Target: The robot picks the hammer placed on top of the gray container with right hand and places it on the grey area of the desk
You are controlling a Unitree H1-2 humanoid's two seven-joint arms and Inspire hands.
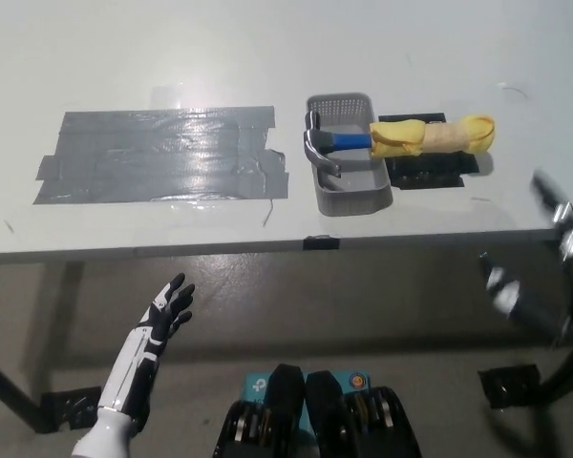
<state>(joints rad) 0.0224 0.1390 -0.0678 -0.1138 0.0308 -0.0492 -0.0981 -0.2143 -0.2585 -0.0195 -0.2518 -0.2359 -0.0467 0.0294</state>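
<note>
Hammer [336, 143] lies across the rim of the gray container [358, 197] near the desk's [172, 48] front edge, its steel head at the tray's left wall and its blue neck crossing the tray. I cannot see the handle itself: yellow cloth [430, 135] wraps it out past the right rim. Gray tape patch [162, 155] sits to the left, a narrow gap away. From my feed, the white left hand [167, 310] hangs below the desk edge, fingers spread, empty. The black right hand [544, 267] is a motion-blurred smear at the right border; its fingers I cannot tell.
</note>
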